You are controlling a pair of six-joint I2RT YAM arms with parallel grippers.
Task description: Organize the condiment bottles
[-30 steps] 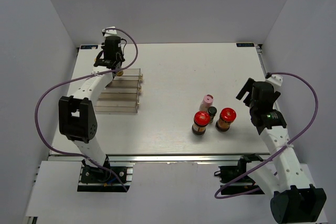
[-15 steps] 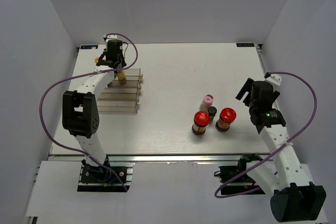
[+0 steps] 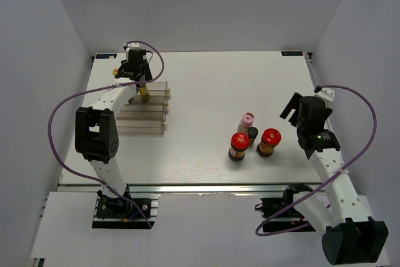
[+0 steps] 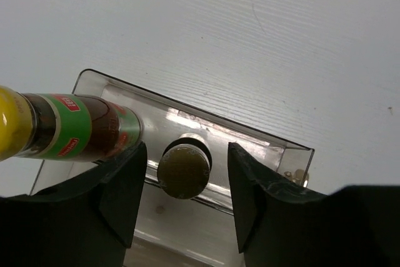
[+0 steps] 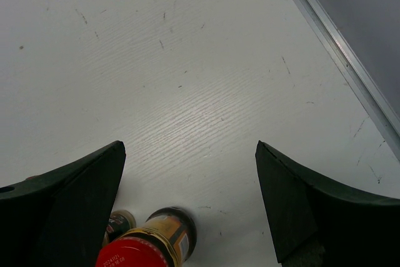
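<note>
White surface (image 3: pixel 206 79), clear rack (image 4: pixel 275 148) below: straddling slim yellowish bottle (image 4: pixel 183 170), left pincer (image 4: pixel 184 156) apart, likely seating it beside yellow-capped bottle (image 4: pixel 81 132) to its left; right pincer (image 5: pixel 189 148) spread wide near red-lidded jar (image 5: pixel 140 251), idle.

table (image 3: pixel 206 79) | clear rack (image 3: pixel 145 120) far-left; red-lidded jars (image 3: pixel 239 141) (image 3: pixel 270 137), pink-capped bottle (image 3: pixel 248 119), dark-capped bottle (image 3: pixel 252 133) right-centre

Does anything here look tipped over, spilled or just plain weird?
Nothing is spilled or broken. One oddity: in the left wrist view the yellow-capped bottle looks sideways next to the slim bottle on the clear rack. That may only be the camera's angle, so I cannot tell whether it stands upright.
</note>
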